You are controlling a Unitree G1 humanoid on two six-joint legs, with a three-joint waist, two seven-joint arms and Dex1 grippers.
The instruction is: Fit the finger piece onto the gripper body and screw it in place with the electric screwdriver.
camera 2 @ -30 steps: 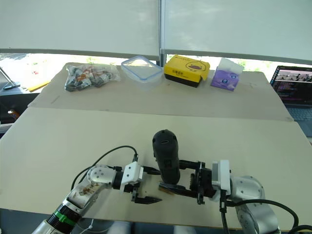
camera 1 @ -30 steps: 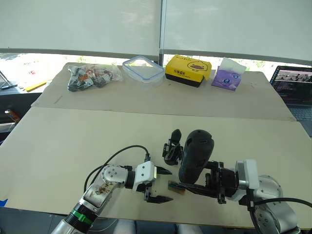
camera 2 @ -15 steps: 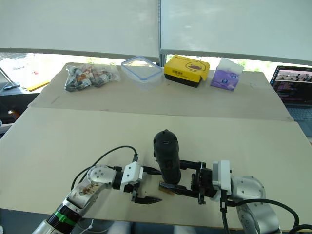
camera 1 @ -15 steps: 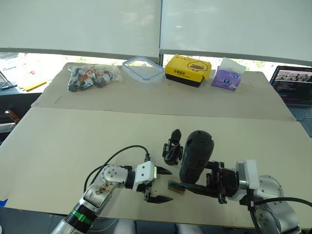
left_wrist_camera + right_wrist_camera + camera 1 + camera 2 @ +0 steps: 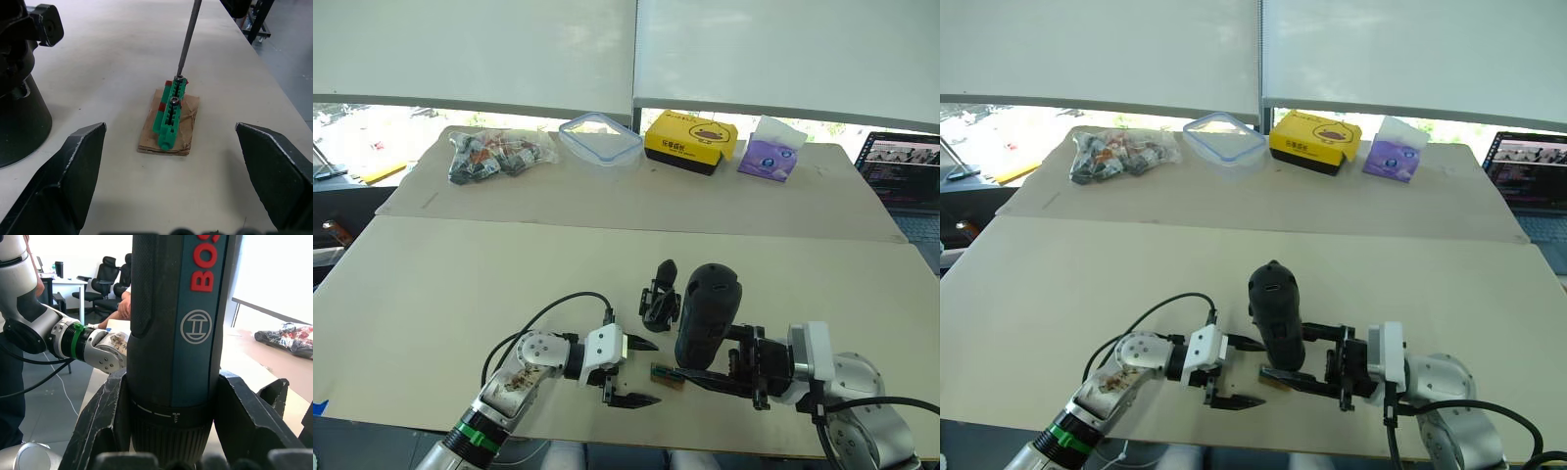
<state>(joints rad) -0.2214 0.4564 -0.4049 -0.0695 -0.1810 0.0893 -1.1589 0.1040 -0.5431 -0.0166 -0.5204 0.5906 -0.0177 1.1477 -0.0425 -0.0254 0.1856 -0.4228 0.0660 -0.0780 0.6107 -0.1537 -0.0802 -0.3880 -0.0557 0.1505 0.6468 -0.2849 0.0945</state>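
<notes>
My right gripper (image 5: 700, 368) is shut on the electric screwdriver (image 5: 706, 313), a thick black and blue tool with red lettering (image 5: 181, 323), held upright. Its thin metal bit (image 5: 187, 39) rests on a screw in a small green block on a tan card (image 5: 170, 120), near the table's front edge (image 5: 668, 375). My left gripper (image 5: 633, 372) stands open just left of that block, one finger on each side. The gripper body (image 5: 658, 294), a chunky black block with a rounded black part sticking up, sits just behind the block. The finger piece is that rounded part.
On the far table lie a bag of small parts (image 5: 499, 155), a clear plastic container (image 5: 600, 139), a yellow box (image 5: 690, 140) and a purple tissue pack (image 5: 771, 152). A laptop (image 5: 906, 171) is at the far right. A black cable (image 5: 543, 313) loops over my left arm.
The screwdriver's top has sunk very slightly. The left gripper, the green block and the gripper body have stayed where they were.
</notes>
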